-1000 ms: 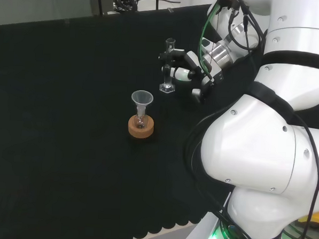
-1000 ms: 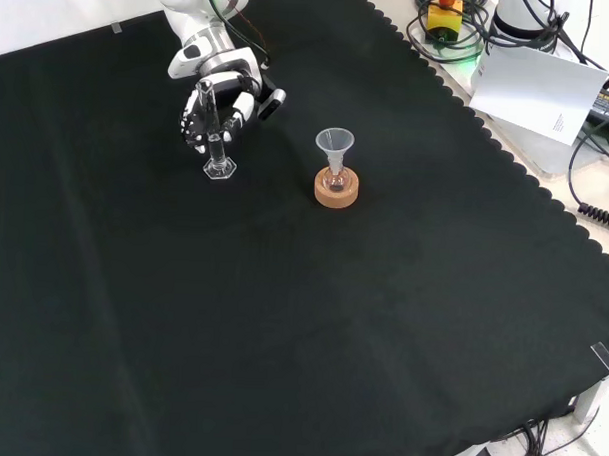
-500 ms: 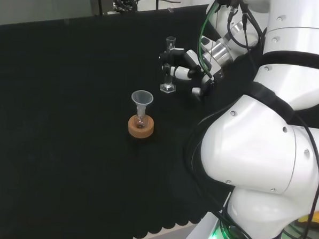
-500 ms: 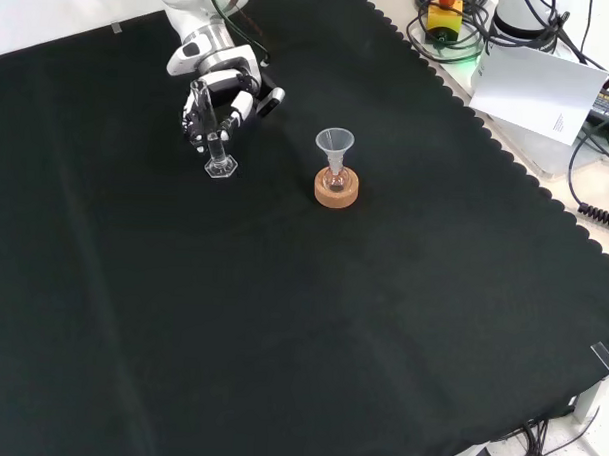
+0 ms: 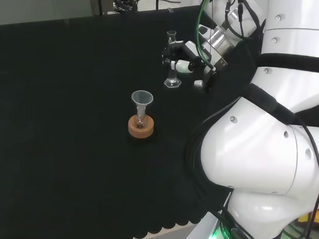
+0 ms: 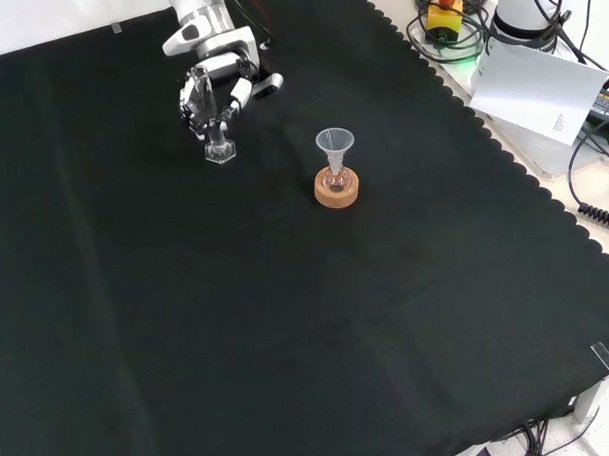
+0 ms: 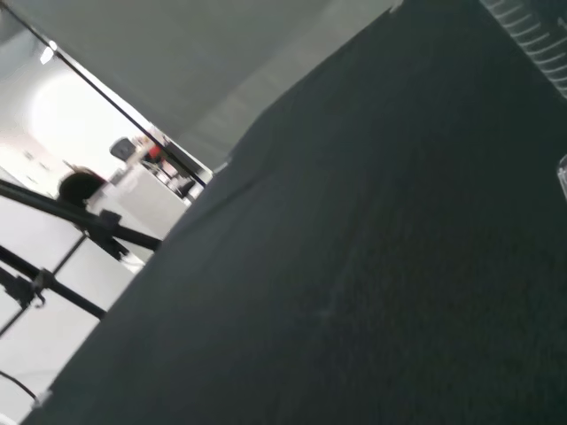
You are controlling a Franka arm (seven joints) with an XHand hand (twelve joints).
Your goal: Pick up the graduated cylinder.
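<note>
Even, bright light. The black cloth (image 6: 281, 317) swallows shadows. In the wrist view, a glaring white room at nine o'clock looks blurred.

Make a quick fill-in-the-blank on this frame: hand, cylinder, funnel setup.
1. The hand has its fingers curled round the graduated ____.
2. The funnel sits in a small flask on a ____ ring.
3. In the front view, the cylinder is to the ____ of the funnel.
4. The bench is covered with a ____ cloth.

Missing words: cylinder; cork; left; black
</note>
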